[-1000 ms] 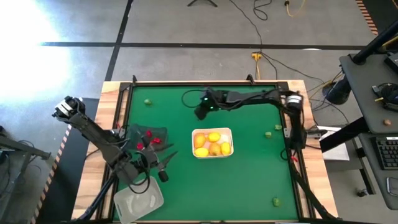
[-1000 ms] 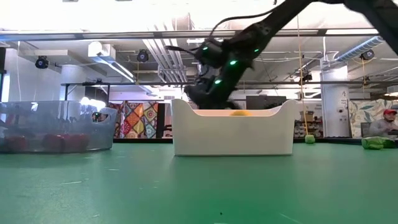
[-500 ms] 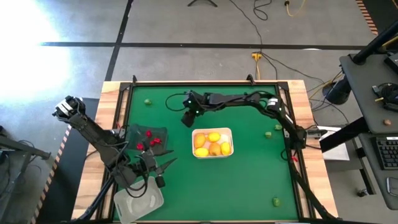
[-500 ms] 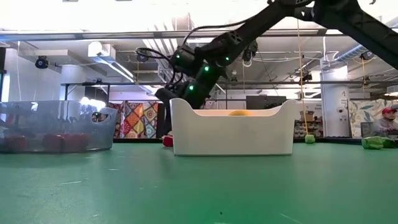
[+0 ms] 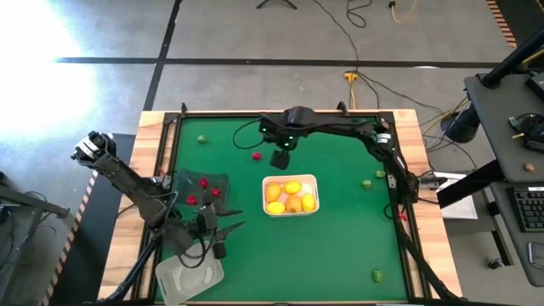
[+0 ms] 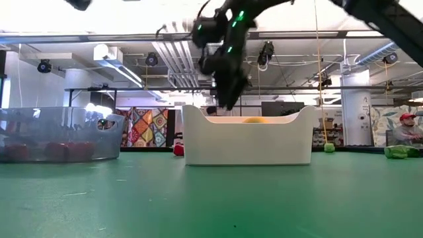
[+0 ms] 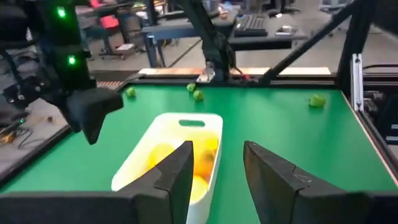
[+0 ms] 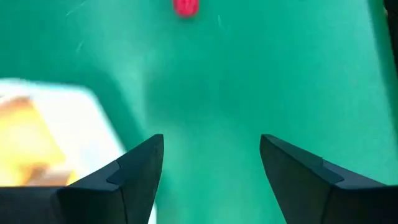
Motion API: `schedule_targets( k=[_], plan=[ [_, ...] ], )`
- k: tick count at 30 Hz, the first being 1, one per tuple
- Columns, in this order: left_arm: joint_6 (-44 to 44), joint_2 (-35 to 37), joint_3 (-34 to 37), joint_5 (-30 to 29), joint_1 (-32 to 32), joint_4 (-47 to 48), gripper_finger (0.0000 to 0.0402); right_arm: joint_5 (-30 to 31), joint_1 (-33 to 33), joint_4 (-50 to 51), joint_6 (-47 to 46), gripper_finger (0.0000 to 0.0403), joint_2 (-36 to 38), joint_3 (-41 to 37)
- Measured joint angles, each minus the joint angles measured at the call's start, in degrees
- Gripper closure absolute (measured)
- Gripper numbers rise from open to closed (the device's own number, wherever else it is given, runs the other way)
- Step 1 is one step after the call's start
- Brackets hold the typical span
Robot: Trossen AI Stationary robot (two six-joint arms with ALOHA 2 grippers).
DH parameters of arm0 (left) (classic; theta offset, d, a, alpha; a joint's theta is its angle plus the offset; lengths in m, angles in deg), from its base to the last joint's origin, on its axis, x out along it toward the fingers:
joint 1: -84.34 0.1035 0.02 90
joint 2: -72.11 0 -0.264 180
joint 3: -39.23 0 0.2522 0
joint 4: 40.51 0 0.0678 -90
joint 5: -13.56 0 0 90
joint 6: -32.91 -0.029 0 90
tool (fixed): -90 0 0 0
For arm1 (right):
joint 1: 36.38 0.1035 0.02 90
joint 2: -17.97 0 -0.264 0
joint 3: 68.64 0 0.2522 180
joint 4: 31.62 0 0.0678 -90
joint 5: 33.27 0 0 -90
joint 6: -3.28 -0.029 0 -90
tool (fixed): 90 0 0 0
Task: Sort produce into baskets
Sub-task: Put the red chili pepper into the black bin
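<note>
While the right gripper lifts away from the mat with its fingers spread wide and nothing between them, a small red piece sits loose on the green table, just beside the far-left corner of the white basket. That is the big change: a second ago those fingers were nearly together and low on the far side of the basket, half a second ago they were down at the mat to its left, and now they stand apart and well above the rim, as the low view shows. So the red piece has been let go on the bare mat, not in any tub; the right wrist view has it lying alone ahead of the open fingers. It reads as a drop or a hand-over spot, since the reds belong with the dark see-through basket, left of the white one, where several red pieces already lie. Yellow-orange rounds fill the white basket. Over on the left, the left gripper hangs near-left of the white basket with fingers partly apart and empty, barely changed, next to the clear basket. Green pieces remain scattered right of the white basket and one sits far-left.
</note>
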Motion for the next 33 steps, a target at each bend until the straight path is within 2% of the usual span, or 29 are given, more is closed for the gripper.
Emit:
schedule_targets(
  k=[2,7,10,13,17,20,22,26,33],
  plan=[
    [-5.66,1.35,-0.03,6.61,3.84,-1.12,0.0291,-0.04,0.84,1.98,-0.28,0.0150,3.33,-1.54],
    [-8.83,5.60,-0.20,33.40,21.42,1.86,0.0328,-0.03,4.79,-1.43,-1.30,0.0163,13.73,-9.98],
    [-8.84,6.15,0.00,42.37,33.53,4.83,0.0344,0.07,8.16,-7.62,-3.60,0.0170,21.53,-18.06],
    [-8.94,4.66,0.02,50.11,44.96,5.08,0.0350,0.15,12.88,-18.22,-6.50,0.0172,28.86,-27.86],
    [-9.13,0.07,-0.14,64.81,60.16,5.25,0.0336,1.52,18.60,-36.67,-5.77,0.0170,36.11,-42.13],
    [-11.28,-4.71,-1.38,74.69,70.34,5.94,0.0306,6.42,20.44,-48.94,-3.85,0.0170,40.08,-50.36],
    [-12.22,-8.07,-2.43,80.32,75.73,5.86,0.0280,7.77,20.53,-52.85,-2.37,0.0170,41.86,-54.31],
    [-14.18,-15.13,-4.85,87.83,80.70,6.18,0.0235,7.97,20.00,-54.32,-2.54,0.0175,44.68,-59.31],
    [-24.90,-22.75,-8.95,85.72,79.65,9.62,0.0177,9.58,19.39,-53.23,-2.59,0.0177,49.66,-62.98]
  ],
)
